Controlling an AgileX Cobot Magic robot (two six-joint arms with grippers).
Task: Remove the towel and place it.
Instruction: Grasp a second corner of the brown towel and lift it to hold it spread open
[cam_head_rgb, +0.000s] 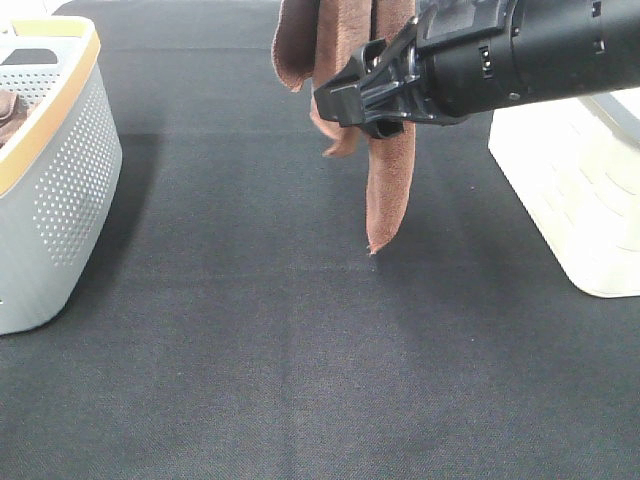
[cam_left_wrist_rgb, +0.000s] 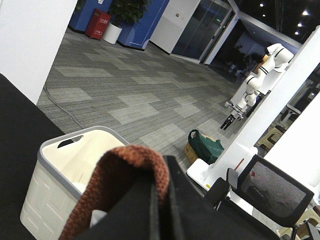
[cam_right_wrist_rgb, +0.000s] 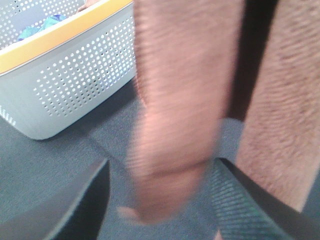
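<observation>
Over the far middle of the black table: towel aloft, dangling, seemingly pinched in left gripper; right gripper spread around it. Removal apparently done; setting down yet to do.

One towel, two baskets — maybe one brown item inside.

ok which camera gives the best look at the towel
The exterior high view: the towel hangs in folds over the black table, with its lower tip in plain sight, though its top is cut off. The left wrist view shows only one fold of it, close up. The right wrist view shows it near but blurred.
</observation>
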